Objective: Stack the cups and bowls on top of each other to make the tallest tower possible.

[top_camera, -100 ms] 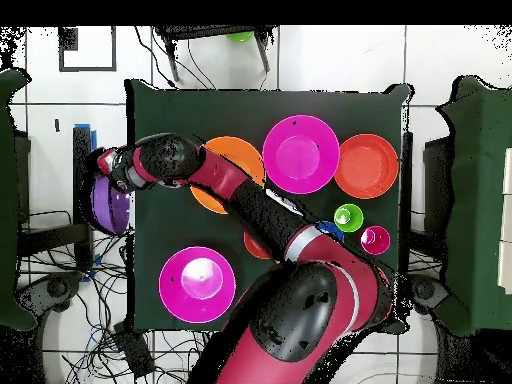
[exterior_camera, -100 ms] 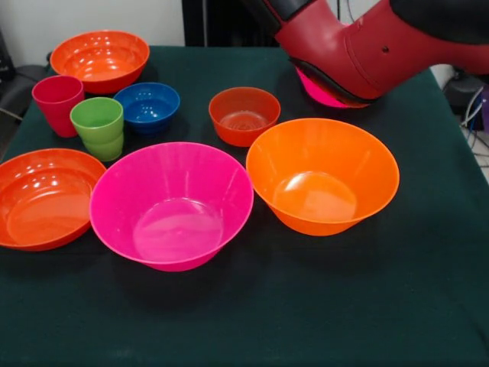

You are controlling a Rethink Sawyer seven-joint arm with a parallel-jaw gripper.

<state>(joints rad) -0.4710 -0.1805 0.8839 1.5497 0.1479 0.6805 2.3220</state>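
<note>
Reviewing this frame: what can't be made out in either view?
the hand: overhead, too small and dark to tell open or shut; absent from the front view.
second pink bowl: front view, mostly hidden under the arm.
blue bowl: overhead, mostly covered by the arm.
purple bowl: overhead, partly under the hand; only a sliver in the front view.

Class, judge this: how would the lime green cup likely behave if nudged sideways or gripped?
The lime green cup stands taller than wide, so a high nudge would probably tip it, and it might then roll. Its glossy plastic looks light and stiff, likely slippery to grip. The red cup close beside it may get knocked.
</note>
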